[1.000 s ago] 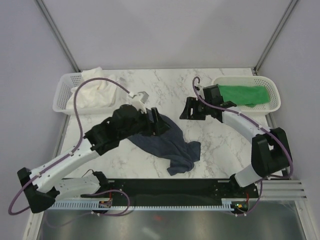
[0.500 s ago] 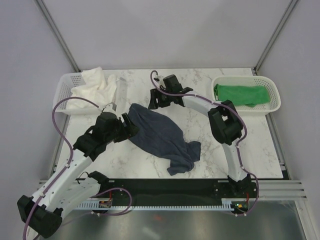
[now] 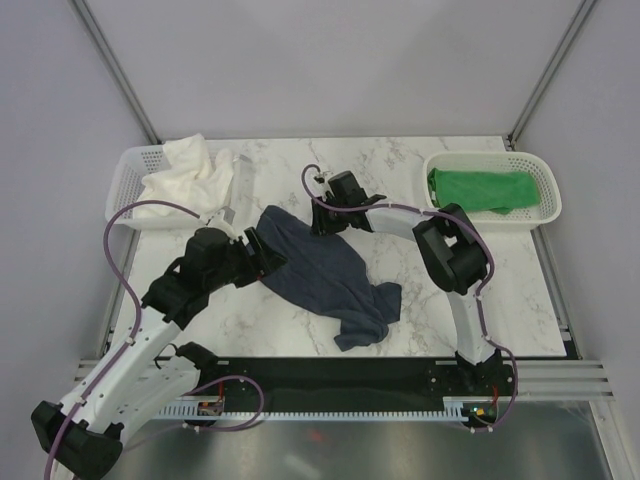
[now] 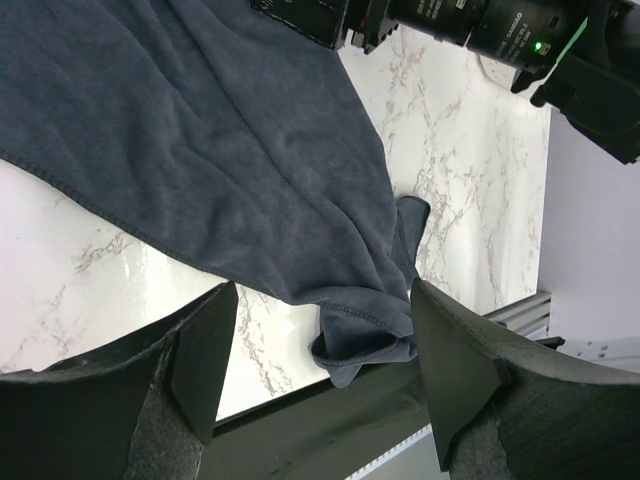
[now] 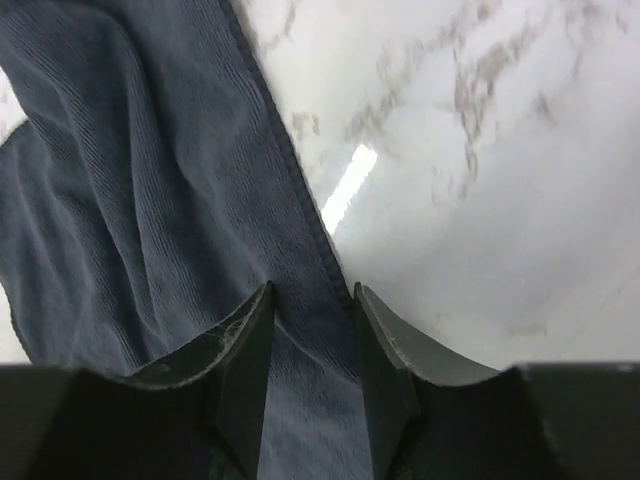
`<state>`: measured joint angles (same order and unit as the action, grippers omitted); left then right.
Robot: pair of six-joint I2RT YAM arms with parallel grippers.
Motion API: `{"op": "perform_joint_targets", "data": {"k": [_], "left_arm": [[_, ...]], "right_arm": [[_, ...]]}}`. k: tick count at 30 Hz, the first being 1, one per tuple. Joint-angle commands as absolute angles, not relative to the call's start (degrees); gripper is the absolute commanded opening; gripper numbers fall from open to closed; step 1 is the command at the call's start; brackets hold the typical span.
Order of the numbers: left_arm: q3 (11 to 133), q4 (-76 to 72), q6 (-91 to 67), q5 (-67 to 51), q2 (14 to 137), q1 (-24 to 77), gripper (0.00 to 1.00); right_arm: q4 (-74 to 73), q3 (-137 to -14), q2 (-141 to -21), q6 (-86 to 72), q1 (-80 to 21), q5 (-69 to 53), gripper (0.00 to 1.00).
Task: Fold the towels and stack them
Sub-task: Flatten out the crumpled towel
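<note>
Here, hem of navy towel [image 5: 120, 220], between right jaws, ungripped.

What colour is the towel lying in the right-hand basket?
Bright green towel, clearest in the top external view.

Navy towel [image 3: 320, 270] – matt, ribbed cloth – on a glossy marble-patterned table [image 3: 420, 290]; white plastic mesh basket [image 3: 120, 195].

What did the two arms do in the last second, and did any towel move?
The right gripper swung left from beside the green towel to the far edge of the navy towel and now straddles its hem. The left gripper, open, drew back off that towel to its left edge. The towels, the white towel included, lie where they were.
</note>
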<state>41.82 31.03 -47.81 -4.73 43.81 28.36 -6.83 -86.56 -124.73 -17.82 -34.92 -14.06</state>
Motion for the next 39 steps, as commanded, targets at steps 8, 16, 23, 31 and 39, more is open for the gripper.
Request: {"op": "perform_joint_targets", "data": {"k": [8, 16, 23, 31, 39], "left_arm": [[41.22, 27.34, -48.6, -7.38, 44.38, 28.12, 0.77], [40.96, 26.37, -46.23, -7.48, 49.03, 28.04, 0.77], [42.97, 25.75, -43.16, -0.28, 57.46, 28.04, 0.77], [50.08, 20.22, -39.47, 1.5, 73.28, 24.09, 0.77], [59.58, 19.07, -34.72, -1.76, 90.69, 20.13, 0.74]], "right_arm": [[-11.42, -76.57, -114.9, -19.86, -33.14, -7.65, 0.0], [-11.95, -55.3, -96.09, -26.1, -28.56, -5.02, 0.0], [-13.53, -44.65, -84.74, -27.07, -28.65, -1.68, 0.0], [-13.28, -53.16, -84.53, -20.32, -24.18, -7.28, 0.55], [-10.72, -69.16, -102.29, -14.86, -18.11, -19.51, 0.63]]}}
